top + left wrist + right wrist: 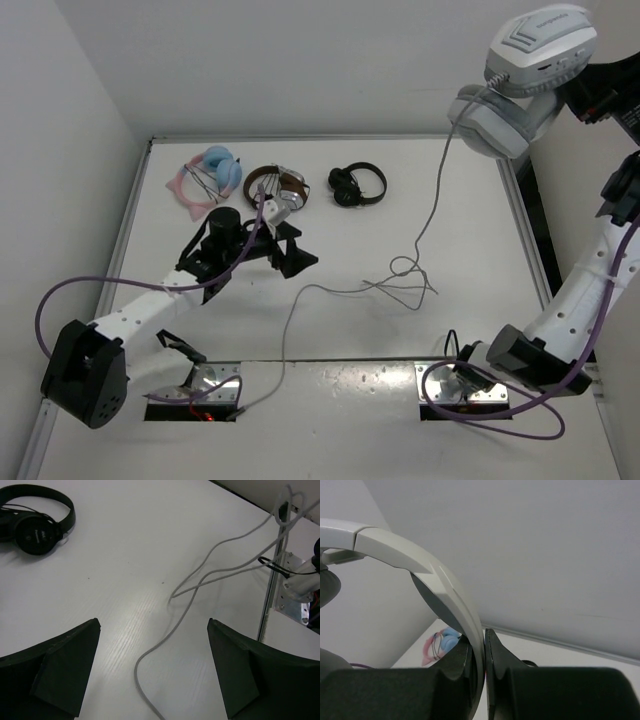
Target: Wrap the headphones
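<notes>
Headphones (530,70) aloft, seemingly clamped in right tool (481,642).

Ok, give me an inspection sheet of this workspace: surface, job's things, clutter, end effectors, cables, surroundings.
Surface: white table, faintly ribbed.
Job's things: white headphones held high above the table's far right corner.
Clutter: pink-and-blue pair, brown-and-silver pair and black pair in a row by the far edge.
End effectors: right end effector shut on the headband; left end effector open over the table, holding nothing.
Cables: grey cable hangs from the white headphones, loops on the table, trails toward the near edge.
Surroundings: plain white walls; nothing else seen.
</notes>
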{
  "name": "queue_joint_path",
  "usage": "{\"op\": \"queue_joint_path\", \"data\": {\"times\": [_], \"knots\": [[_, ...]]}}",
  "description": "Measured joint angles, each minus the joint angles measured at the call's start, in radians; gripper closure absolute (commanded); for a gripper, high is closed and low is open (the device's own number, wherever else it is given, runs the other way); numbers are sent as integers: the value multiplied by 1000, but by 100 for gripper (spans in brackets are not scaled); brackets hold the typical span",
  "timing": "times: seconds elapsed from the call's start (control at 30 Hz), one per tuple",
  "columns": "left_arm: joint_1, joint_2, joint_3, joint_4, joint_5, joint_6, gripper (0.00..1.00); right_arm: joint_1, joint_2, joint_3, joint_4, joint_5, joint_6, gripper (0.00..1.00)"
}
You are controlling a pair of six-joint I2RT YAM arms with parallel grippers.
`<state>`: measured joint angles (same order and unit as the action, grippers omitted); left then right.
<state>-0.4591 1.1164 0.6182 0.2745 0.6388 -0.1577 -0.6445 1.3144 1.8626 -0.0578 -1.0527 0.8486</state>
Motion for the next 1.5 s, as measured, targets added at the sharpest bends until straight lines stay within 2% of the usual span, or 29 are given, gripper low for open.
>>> {"op": "queue_joint_path", "data": {"times": [0.17,0.33,0.6,0.87,0.97,1.07,1.1,1.2,1.23,1.5], "knots": [[-45,36,35,-8,-5,34,6,61,9,11,-13,8,0,100],[-91,93,56,30,-23,19,9,116,55,100,-28,32,8,100],[-250,222,150,91,-21,-5,11,148,72,111,-33,44,40,100],[-332,317,238,131,25,26,16,158,81,111,-34,57,53,100],[-381,326,245,139,45,51,23,158,81,111,-34,58,58,100],[-413,351,263,140,59,72,49,158,81,111,-34,57,61,100],[-420,364,277,129,64,88,71,158,81,111,-34,57,61,100],[-428,416,352,71,65,145,96,156,81,111,-34,52,64,100],[-428,426,374,48,53,162,100,153,81,111,-34,48,66,100],[-380,436,414,25,-113,175,100,104,68,74,-13,-37,114,100]]}}
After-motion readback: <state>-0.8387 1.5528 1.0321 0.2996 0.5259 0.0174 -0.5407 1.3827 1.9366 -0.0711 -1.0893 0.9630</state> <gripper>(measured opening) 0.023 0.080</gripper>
